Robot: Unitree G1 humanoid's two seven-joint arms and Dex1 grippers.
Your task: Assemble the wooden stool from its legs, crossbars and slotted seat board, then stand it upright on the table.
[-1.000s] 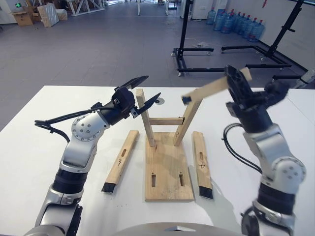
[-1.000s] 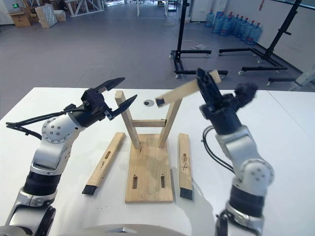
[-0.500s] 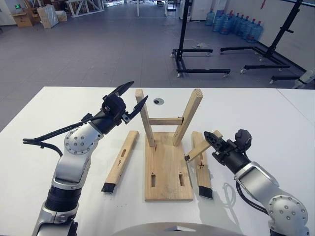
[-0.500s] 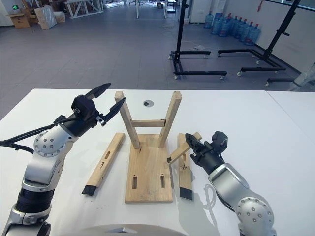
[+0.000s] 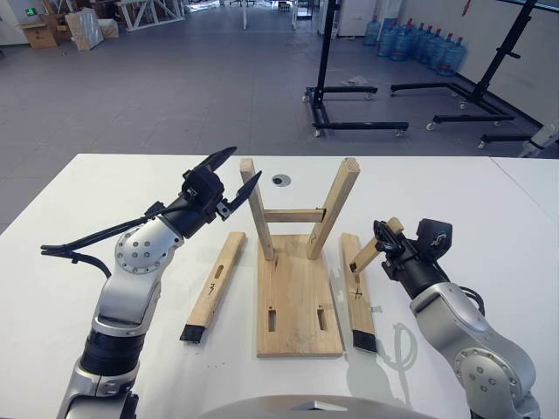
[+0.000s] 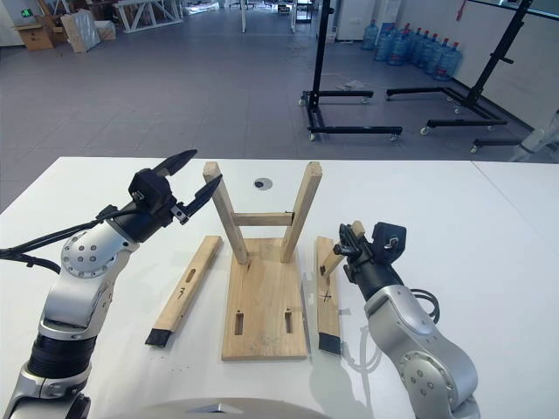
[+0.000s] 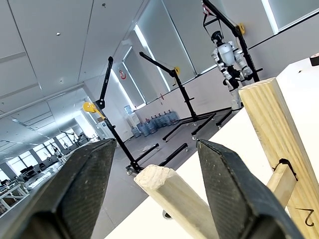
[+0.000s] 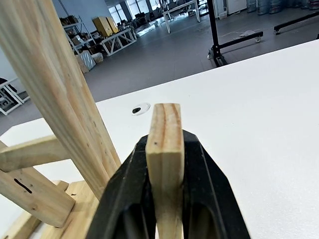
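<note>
We are looking at a flat pale wooden seat board with slots [image 5: 297,310] lying on the wide white table [image 5: 61,209], well inside every table edge, with table top stretching out to both sides. Two pale wooden legs [image 5: 337,205] are standing tilted at its far end, joined by a thin wooden crossbar [image 5: 293,215]. A loose left leg with a black foot [image 5: 216,284] and a loose right leg with a black foot [image 5: 358,297] are lying just beside the board's long edges. The left gripper [image 5: 232,172] is hovering with fingers spread wide; its wrist view is showing the left standing leg's top between them, gaps on both sides. The right gripper [image 5: 385,245] is clamping a short pale wooden bar [image 8: 166,129], fingers pressing both faces. The bar's lower end is hanging over the loose right leg; whether they are touching we cannot tell. Beyond the far edge, a grey floor [image 5: 175,78], black steel frames [image 5: 349,87] and blue water bottles [image 5: 419,39] are showing.
</note>
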